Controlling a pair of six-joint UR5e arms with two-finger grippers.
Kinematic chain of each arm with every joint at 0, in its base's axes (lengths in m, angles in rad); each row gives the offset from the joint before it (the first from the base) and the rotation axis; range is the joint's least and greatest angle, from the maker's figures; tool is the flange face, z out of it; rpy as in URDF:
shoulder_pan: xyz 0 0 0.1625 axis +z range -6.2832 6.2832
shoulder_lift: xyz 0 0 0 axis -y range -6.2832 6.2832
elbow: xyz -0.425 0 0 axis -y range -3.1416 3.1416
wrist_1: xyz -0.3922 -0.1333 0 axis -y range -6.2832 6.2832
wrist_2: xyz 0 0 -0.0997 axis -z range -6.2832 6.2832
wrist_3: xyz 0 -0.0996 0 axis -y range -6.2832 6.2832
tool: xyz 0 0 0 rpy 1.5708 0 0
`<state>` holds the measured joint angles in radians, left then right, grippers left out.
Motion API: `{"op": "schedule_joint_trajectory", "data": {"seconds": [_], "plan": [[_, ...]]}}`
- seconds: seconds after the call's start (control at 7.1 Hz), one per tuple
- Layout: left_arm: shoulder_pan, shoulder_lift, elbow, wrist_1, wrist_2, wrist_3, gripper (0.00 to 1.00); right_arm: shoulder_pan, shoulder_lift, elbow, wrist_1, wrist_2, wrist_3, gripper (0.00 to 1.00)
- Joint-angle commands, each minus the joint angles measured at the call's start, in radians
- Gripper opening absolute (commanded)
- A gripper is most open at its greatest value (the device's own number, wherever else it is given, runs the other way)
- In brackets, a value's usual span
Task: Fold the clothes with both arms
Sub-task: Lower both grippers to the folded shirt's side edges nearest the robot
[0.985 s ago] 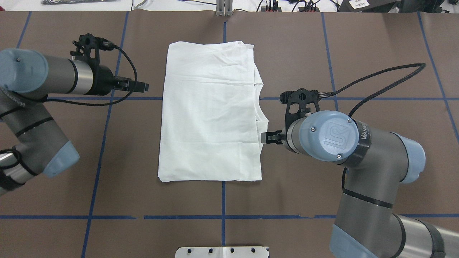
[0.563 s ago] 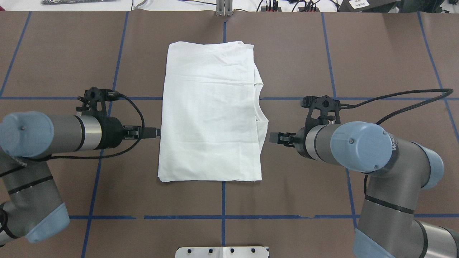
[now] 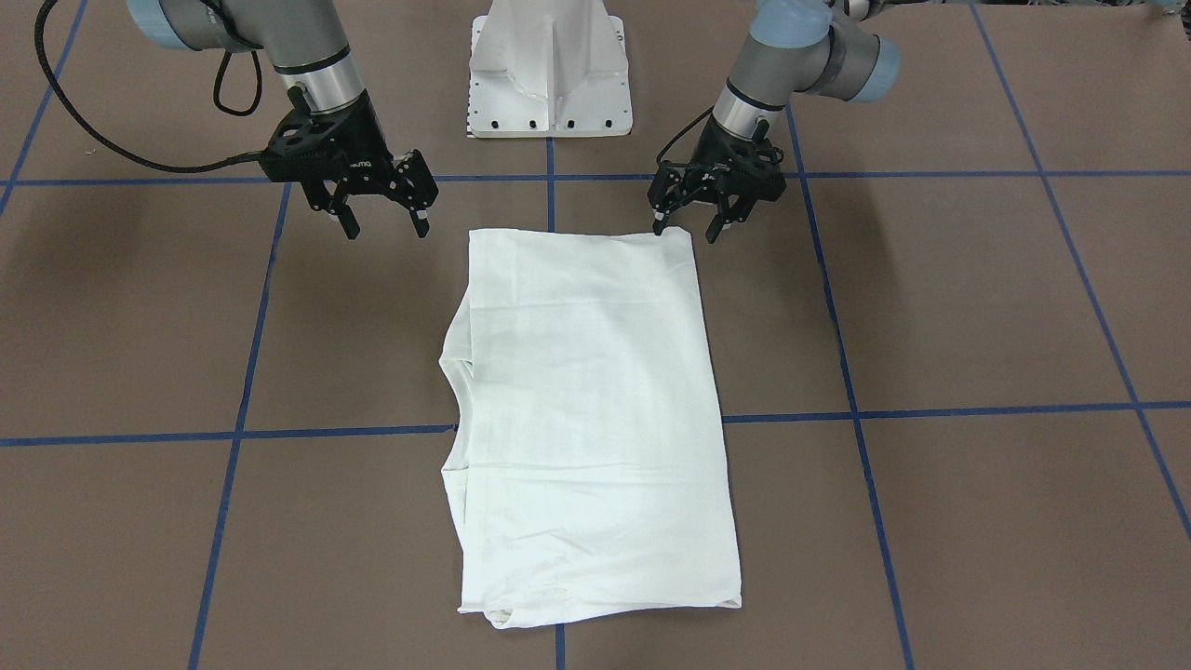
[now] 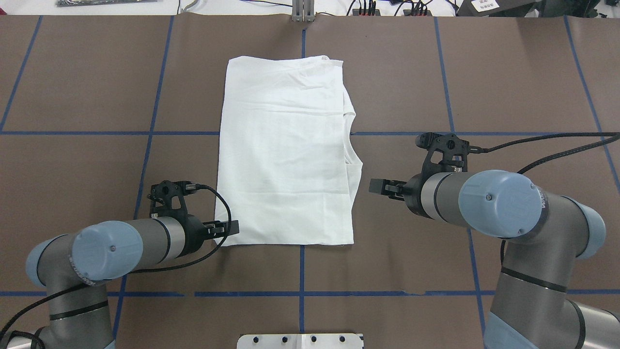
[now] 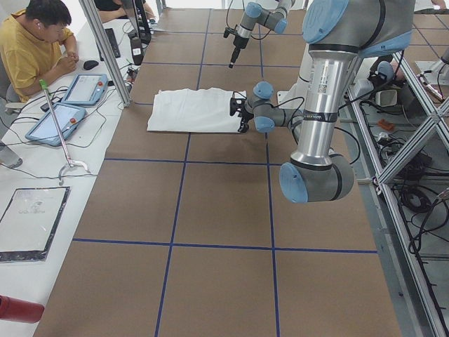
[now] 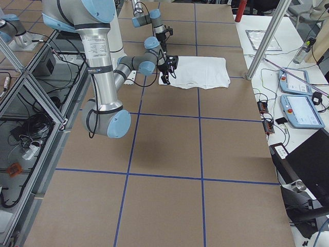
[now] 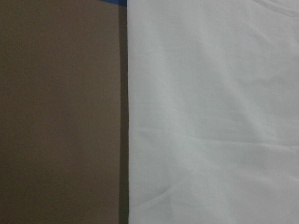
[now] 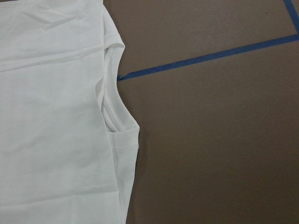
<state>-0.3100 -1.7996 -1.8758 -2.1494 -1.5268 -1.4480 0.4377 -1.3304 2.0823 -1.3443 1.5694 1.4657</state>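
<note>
The white T-shirt (image 4: 286, 155) lies folded into a long rectangle on the brown table, plain side up; no print or label shows. Its collar (image 4: 351, 145) is on the right edge and also shows in the right wrist view (image 8: 112, 107). My left gripper (image 4: 232, 227) is open at the shirt's near left corner; in the front view (image 3: 687, 228) one fingertip is at that corner. The left wrist view shows the shirt's straight edge (image 7: 128, 116). My right gripper (image 4: 375, 186) is open and empty, just right of the shirt's right edge, apart from it (image 3: 383, 221).
The white pedestal base (image 3: 549, 65) stands at the table's near edge. Blue tape lines (image 4: 300, 293) cross the brown cover. An operator (image 5: 42, 42) sits with tablets (image 5: 63, 105) beyond the table's far edge. Cables lie along that edge (image 4: 368, 7).
My left arm has swung from beside the shirt's far left part down to its near left corner. My right gripper has stayed near the shirt's right edge.
</note>
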Motion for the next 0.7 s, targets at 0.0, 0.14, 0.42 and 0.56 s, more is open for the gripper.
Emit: {"op": "schedule_joint_trajectory", "data": {"seconds": [0.0, 0.14, 0.42, 0.56], "plan": [[0.011, -0.038, 0.046, 0.010, 0.008, -0.008, 0.77, -0.001, 0.004, 0.001, 0.001, 0.004, -0.001, 1.00], [0.009, -0.035, 0.046, 0.011, 0.008, -0.006, 0.76, -0.001, 0.002, 0.001, 0.001, 0.003, -0.001, 1.00], [0.009, -0.029, 0.046, 0.025, 0.007, -0.005, 0.76, -0.001, 0.002, -0.001, 0.001, -0.002, 0.001, 1.00], [0.008, -0.026, 0.046, 0.025, 0.007, -0.002, 0.76, -0.001, 0.002, -0.001, -0.001, -0.002, 0.001, 1.00]]}}
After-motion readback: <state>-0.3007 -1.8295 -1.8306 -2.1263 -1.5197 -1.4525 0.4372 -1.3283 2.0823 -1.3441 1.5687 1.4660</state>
